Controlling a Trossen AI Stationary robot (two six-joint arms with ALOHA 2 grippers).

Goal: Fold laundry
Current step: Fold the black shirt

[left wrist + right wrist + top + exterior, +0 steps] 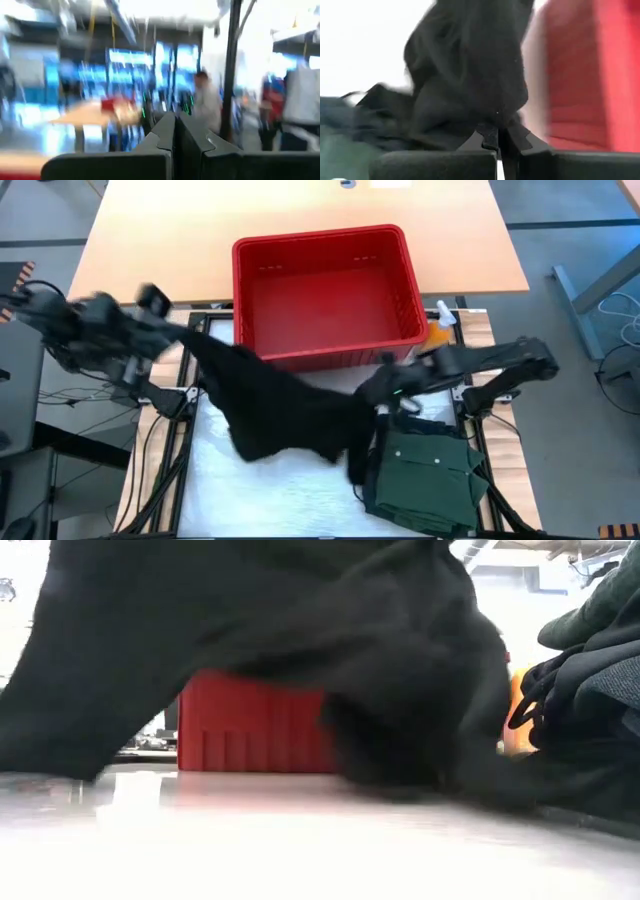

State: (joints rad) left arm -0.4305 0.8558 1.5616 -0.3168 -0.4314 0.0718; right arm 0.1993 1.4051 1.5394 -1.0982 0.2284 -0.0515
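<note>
Right now a black garment [275, 405] hangs stretched between the two arms, just in front of the red basket [325, 290]. The left tool [190, 335] is clenched on the cloth's upper corner at the table's left edge, out beside the basket's near left corner. The right tool [385, 385] is clamped shut on the garment's other end, just off the basket's near right corner. From table height the black cloth drapes down and touches the white table [290, 490], hiding most of the basket behind it. A folded green shirt [425, 475] lies on the table to the right, on top of other folded dark clothes. An orange spray bottle [441, 325] stands beside the basket's right wall.
</note>
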